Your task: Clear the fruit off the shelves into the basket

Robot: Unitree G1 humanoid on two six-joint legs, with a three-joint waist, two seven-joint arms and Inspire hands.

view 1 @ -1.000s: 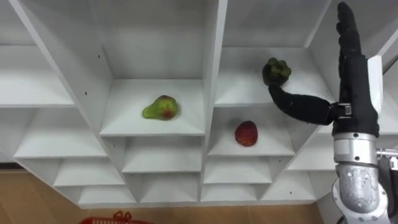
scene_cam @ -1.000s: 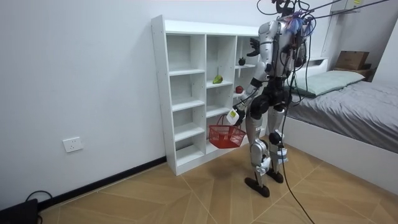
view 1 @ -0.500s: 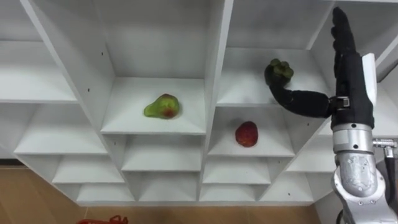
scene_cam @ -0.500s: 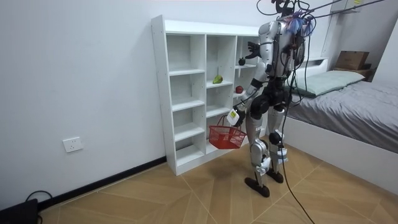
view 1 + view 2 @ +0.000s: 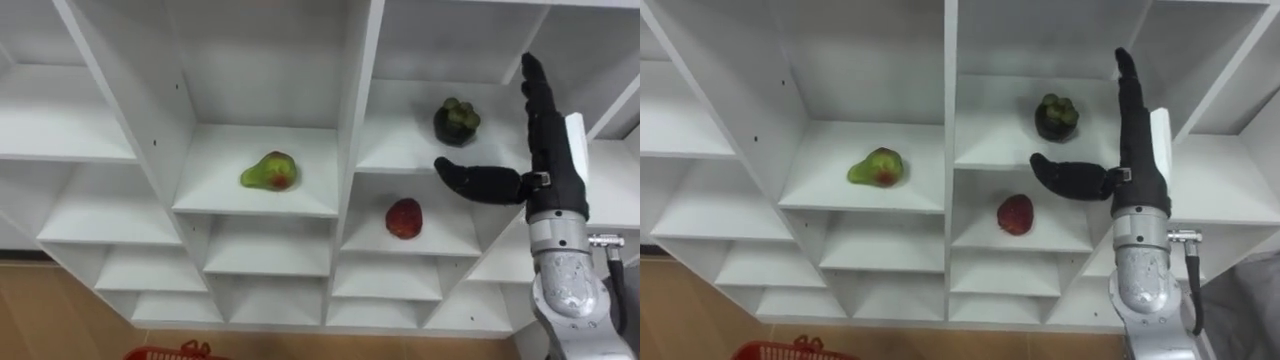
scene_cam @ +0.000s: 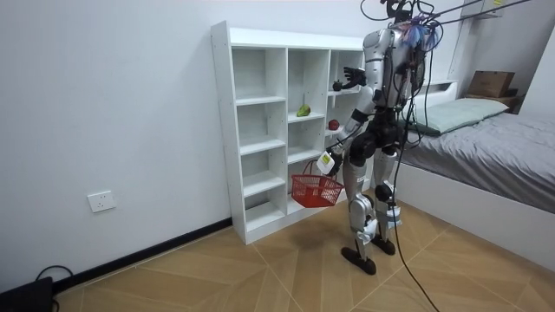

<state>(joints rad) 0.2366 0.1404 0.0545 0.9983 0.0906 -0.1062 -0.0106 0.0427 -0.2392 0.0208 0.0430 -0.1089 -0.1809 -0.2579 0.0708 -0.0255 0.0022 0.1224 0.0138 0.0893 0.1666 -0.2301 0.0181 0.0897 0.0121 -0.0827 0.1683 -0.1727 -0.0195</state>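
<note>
A dark mangosteen (image 5: 456, 120) sits on an upper shelf in the right column of the white closet (image 5: 356, 150). One shelf below it lies a red fruit (image 5: 404, 217). A green-red pear (image 5: 270, 171) rests in the middle column. My right hand (image 5: 548, 165) is open and raised before the right column, fingers pointing forward. Its thumb (image 5: 478, 182) sticks out to the left, just below the mangosteen's shelf and clear of the fruit. In the room view my left hand (image 6: 325, 162) hangs low, shut on the handle of a red basket (image 6: 314, 189).
I stand facing the closet's right half on a wooden floor. The basket's rim (image 5: 165, 352) shows at the bottom edge, under the shelves. A bed (image 6: 486, 130) with a cardboard box (image 6: 490, 83) stands at the room view's right.
My right hand has drawn back and down from the mangosteen, which its thumb tip was at before. The fruit stays on its shelf. The eye view has shifted slightly.
</note>
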